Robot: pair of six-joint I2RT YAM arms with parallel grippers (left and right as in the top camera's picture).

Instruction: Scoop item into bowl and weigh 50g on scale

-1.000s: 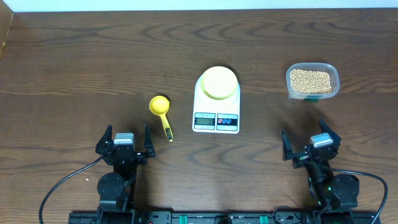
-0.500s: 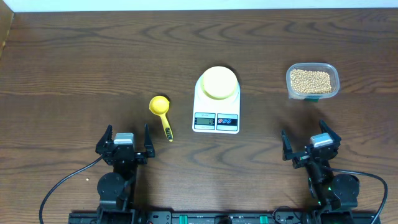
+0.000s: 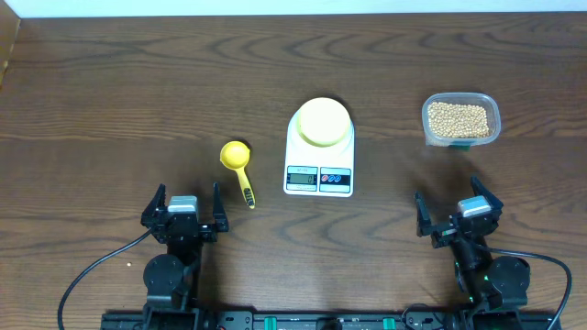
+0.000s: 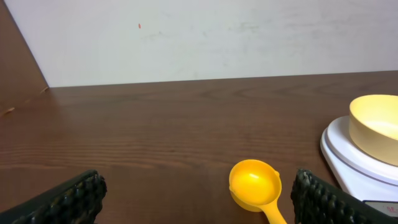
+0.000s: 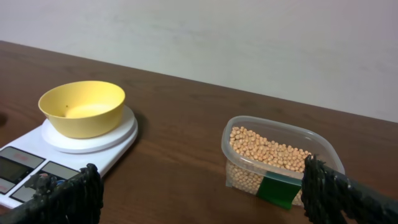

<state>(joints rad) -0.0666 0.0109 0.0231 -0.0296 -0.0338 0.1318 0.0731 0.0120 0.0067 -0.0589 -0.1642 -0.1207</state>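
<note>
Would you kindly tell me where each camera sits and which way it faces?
Overhead: above the table, looking straight down; left gripper and right gripper show at the bottom.
Left wrist: low, facing the scoop; its fingers fill the bottom corners.
Right wrist: low, facing the tub of beans; its fingers likewise.
Both wrist views share the bowl on the scale.
</note>
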